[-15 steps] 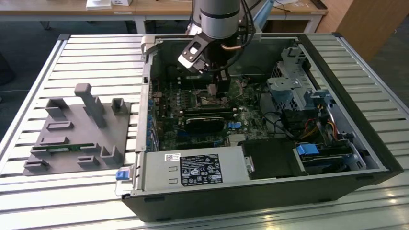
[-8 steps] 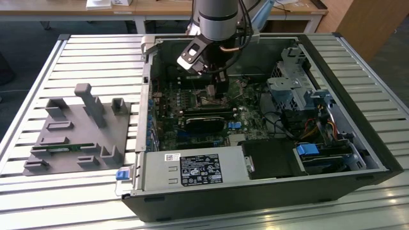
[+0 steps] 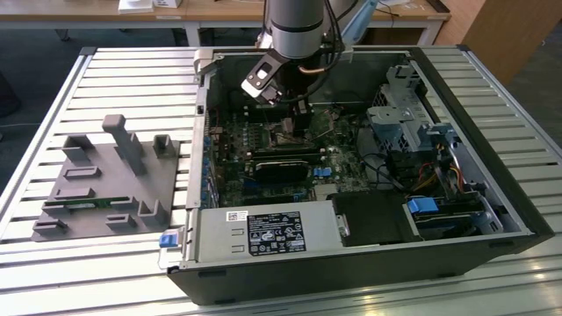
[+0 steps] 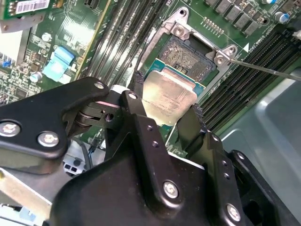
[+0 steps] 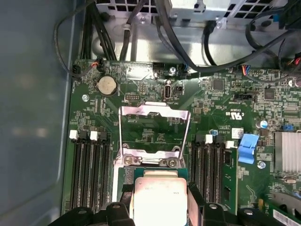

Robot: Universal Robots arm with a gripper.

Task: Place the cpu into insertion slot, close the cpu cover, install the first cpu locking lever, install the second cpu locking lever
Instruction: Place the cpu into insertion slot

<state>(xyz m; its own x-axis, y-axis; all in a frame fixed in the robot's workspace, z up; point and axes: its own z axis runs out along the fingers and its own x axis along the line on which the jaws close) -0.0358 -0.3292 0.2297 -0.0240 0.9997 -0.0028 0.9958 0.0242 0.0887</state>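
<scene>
Silver cpu (image 4: 168, 94) clamped between the hand (image 4: 166, 100) fingers.
It hangs partly over the slot (image 4: 188, 55), not yet seated; the cover (image 5: 155, 110) stands swung open.

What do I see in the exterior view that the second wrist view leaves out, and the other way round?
Exterior view: the whole open computer case, the grey parts tray on the exterior view's left, and the arm reaching into the case. Second wrist view: the cpu clamped in the gripper, close to the open insertion slot. Both: the green motherboard.
</scene>
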